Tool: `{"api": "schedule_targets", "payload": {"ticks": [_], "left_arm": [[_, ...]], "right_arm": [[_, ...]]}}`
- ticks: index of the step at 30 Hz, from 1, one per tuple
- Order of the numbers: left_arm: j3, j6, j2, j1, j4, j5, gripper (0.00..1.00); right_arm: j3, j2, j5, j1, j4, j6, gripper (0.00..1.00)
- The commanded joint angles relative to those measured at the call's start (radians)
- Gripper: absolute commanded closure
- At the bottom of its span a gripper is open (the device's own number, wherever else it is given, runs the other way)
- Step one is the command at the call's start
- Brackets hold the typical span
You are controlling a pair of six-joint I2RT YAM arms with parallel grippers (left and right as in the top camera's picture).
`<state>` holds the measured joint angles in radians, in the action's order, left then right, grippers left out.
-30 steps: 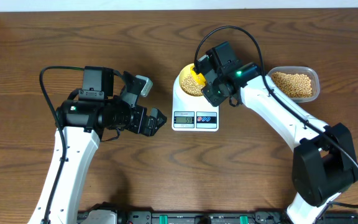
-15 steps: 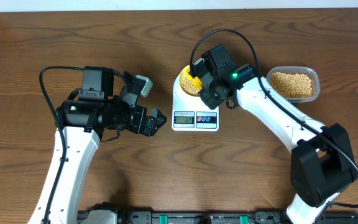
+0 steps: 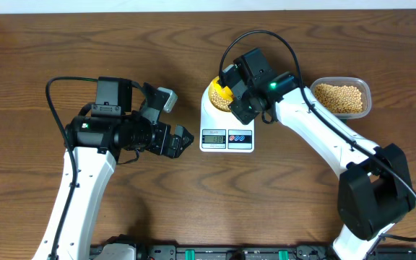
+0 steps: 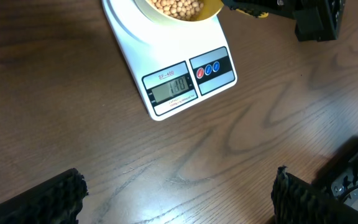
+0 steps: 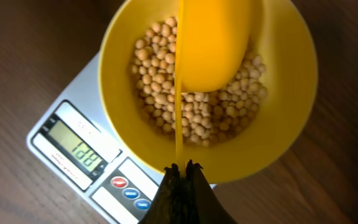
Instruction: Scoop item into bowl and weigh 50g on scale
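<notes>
The pale yellow bowl (image 5: 291, 74) stands on the white scale (image 5: 73, 149), partly filled with tan beans (image 5: 160, 74). My right gripper (image 5: 180, 168) is shut on the thin handle of a bright yellow scoop (image 5: 213, 43), which hangs over the bowl; no beans show on the scoop. From overhead, the right gripper (image 3: 231, 94) sits over the bowl (image 3: 214, 92) on the scale (image 3: 227, 137). My left gripper (image 3: 183, 139) is open over bare table left of the scale. Its wrist view shows the scale (image 4: 185, 81), the bowl's edge (image 4: 179, 7) and wide-apart fingers (image 4: 48, 199).
A clear plastic tub (image 3: 341, 97) holding more beans stands at the right, beyond the right arm. The scale's display (image 4: 173, 87) is lit. Dark wooden table surrounds everything.
The right gripper with the scoop has shifted slightly left over the bowl. The left arm has not moved.
</notes>
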<state>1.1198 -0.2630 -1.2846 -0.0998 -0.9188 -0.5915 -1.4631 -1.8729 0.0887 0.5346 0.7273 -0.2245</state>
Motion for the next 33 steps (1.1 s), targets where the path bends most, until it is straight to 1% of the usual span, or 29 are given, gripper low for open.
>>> {"api": "schedule_targets", "payload": {"ticks": [1, 4, 9, 12, 33], "left_arm": [[-0.006, -0.006, -0.004, 0.005, -0.003, 0.009, 0.02], [-0.006, -0.006, -0.004, 0.005, -0.003, 0.009, 0.02], [-0.006, -0.006, -0.004, 0.005, -0.003, 0.009, 0.02], [-0.006, -0.006, -0.004, 0.005, -0.003, 0.009, 0.02], [-0.006, -0.006, -0.004, 0.005, -0.003, 0.009, 0.02]], "right_arm": [[-0.024, -0.013, 0.042, 0.002, 0.015, -0.017, 0.99], [-0.024, -0.013, 0.018, 0.002, 0.017, -0.020, 0.99], [-0.024, -0.013, -0.092, 0.002, -0.007, -0.035, 0.99], [-0.024, -0.013, -0.090, 0.002, 0.005, -0.062, 0.99], [-0.024, -0.021, -0.053, 0.003, 0.040, -0.071, 0.99]]}}
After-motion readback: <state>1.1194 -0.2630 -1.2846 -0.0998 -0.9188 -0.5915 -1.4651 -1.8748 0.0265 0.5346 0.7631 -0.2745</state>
